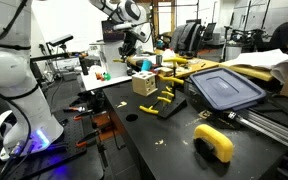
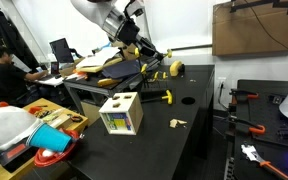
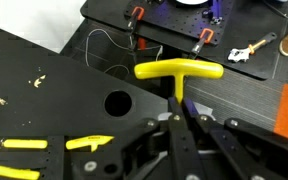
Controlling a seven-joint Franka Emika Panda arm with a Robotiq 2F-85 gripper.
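In the wrist view my gripper (image 3: 177,110) is shut on the thin stem of a yellow T-shaped piece (image 3: 179,70). Its crossbar lies level just beyond the fingertips, above the black table (image 3: 44,90) and its edge. In both exterior views the gripper (image 1: 133,44) (image 2: 133,44) hangs above the far part of the black table, with the yellow piece (image 2: 145,52) at its fingertips. A wooden box with cut-out holes (image 1: 144,83) (image 2: 121,113) stands on the table, apart from the gripper.
A round hole (image 3: 117,102) opens in the tabletop beside the gripper. Other yellow pieces (image 3: 89,143) (image 1: 159,103) (image 2: 156,96) lie on the table. A dark blue lid (image 1: 224,88) and a yellow arch (image 1: 214,142) lie nearby. Orange clamps (image 3: 202,38) lie on a lower surface.
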